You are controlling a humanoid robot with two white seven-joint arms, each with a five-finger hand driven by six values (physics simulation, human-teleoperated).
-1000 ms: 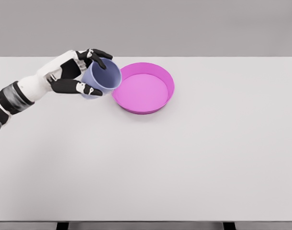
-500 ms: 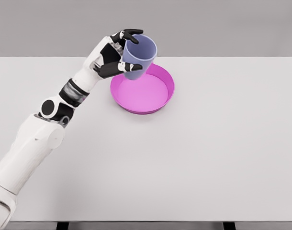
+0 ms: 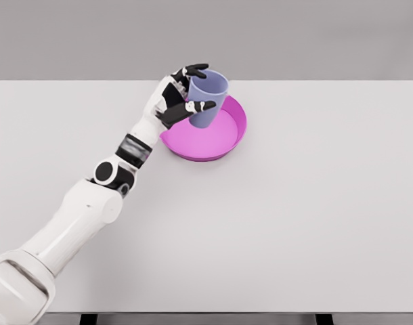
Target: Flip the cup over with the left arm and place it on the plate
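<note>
Left hand (image 3: 181,99) of mine is wrapped around the cup (image 3: 207,99). One black finger (image 3: 196,68) curls over the far side of the rim, and another finger (image 3: 201,105) presses on the near side of the wall. So my grip is closed on the cup.

My cup is light purple. Its open mouth points up, and it leans just a little. It hangs over the far, middle part of the plate (image 3: 235,133). I cannot tell if its bottom touches the plate yet or floats just above it.

My plate is pink and round, with a raised rim. It sits on the table (image 3: 294,223) near the far edge, a bit left of the middle.

I think the flip is done, because the mouth of the cup faces up. Now I am on the putting-down step. Next I think I need to lower the cup slowly until its bottom sits flat on the plate. I should make it stand straight first, so it does not tip over. Then I can let my fingers go loose and pull my hand away to the left, without bumping the cup.

Now I count. I see one cup. I see one plate. I see one table. I see one arm, my left one. My right arm is not in the picture.
</note>
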